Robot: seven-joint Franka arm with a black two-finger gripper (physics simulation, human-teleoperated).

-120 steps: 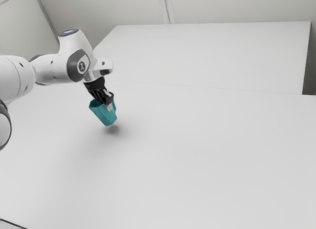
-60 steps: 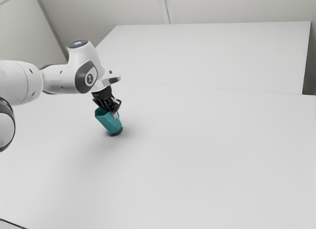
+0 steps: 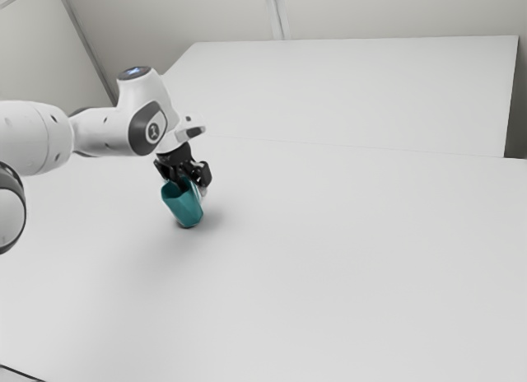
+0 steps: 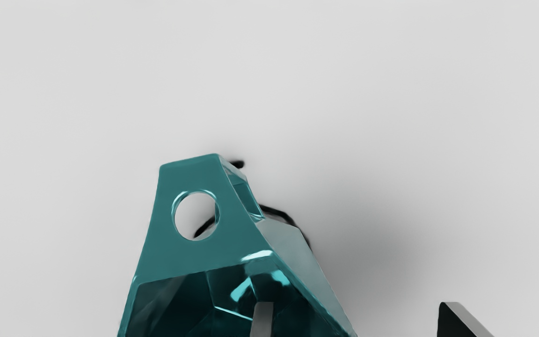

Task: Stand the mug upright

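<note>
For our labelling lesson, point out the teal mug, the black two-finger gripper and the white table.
Teal mug (image 3: 184,206), exterior view: outer side wall.
Gripper (image 4: 357,306), wrist view: midway between fingertips.
White table (image 3: 346,267), exterior view: bare top.

The mug below the pincer was smooth, hard-looking and glossy. Its inner facets, around the pincer's inserted finger, returned sharp, bright highlights. The handle had a smooth face with an even, softer sheen, and glints at the rim of its round hole. Whether the mug was ceramic or plastic could not be told. The finger's grey surface looked smooth and nearly matt. The arm above the pincer had smooth, plastic-looking white shells with a satin finish. The tabletop beneath the pincer was smooth and matt, its material undetermined.
</note>
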